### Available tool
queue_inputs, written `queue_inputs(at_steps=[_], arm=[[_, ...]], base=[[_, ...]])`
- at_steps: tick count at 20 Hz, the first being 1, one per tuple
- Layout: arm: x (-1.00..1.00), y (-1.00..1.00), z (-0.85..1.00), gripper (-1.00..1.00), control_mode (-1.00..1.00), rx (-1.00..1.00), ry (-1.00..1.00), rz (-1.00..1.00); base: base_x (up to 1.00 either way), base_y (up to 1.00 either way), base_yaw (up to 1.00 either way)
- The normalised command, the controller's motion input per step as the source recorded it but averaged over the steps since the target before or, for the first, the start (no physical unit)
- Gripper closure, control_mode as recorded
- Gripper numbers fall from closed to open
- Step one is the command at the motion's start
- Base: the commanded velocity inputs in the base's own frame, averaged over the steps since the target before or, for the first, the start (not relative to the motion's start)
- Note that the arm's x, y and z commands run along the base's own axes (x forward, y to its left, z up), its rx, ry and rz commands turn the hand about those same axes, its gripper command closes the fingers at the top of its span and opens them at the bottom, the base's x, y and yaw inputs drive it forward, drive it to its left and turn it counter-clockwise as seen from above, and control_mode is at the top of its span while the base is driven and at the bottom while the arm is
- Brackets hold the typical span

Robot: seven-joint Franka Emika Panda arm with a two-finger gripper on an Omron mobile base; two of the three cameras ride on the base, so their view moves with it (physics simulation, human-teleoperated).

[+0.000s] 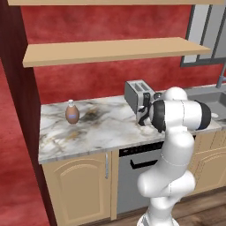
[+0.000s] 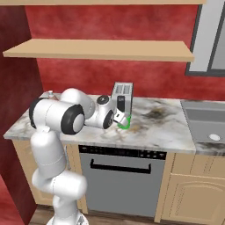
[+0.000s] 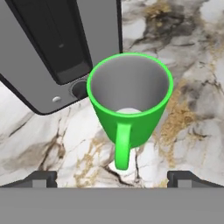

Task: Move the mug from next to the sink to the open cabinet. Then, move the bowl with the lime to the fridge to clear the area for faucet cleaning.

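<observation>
A green mug with a pale inside stands upright on the marble counter, its handle turned toward the hand camera. It sits just beside a grey toaster. My gripper is beside the mug, on its handle side, open, one fingertip on each side of the handle and nothing held. From the right base view the gripper reaches in slanted from the left of the mug. The sink lies to the right along the counter, with the faucet at the picture's edge. The bowl, lime, fridge and open cabinet are out of view.
The toaster stands close behind the mug. A brown bottle sits at the counter's left end. A dishwasher is under the counter, and wooden shelves run along the red wall above.
</observation>
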Motion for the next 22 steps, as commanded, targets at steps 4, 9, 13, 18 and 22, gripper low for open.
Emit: queue_inputs(at_steps=[4,9,13,18,22], arm=[[0.01,-0.16,-0.01,-1.00,-1.00,0.00,0.00,0.00],[0.19,-0.05,0.00,-1.00,-1.00,0.00,0.00,0.00],[0.26,0.00,-0.08,-1.00,-1.00,0.00,0.00,0.00],[0.10,0.00,-0.12,-1.00,-1.00,0.00,0.00,0.00],[0.08,-0.04,-0.14,-1.00,-1.00,0.00,0.00,0.00]], base=[[0.00,0.00,0.00],[0.00,0.00,0.00],[0.00,0.00,0.00],[0.00,0.00,0.00],[0.00,0.00,0.00]])
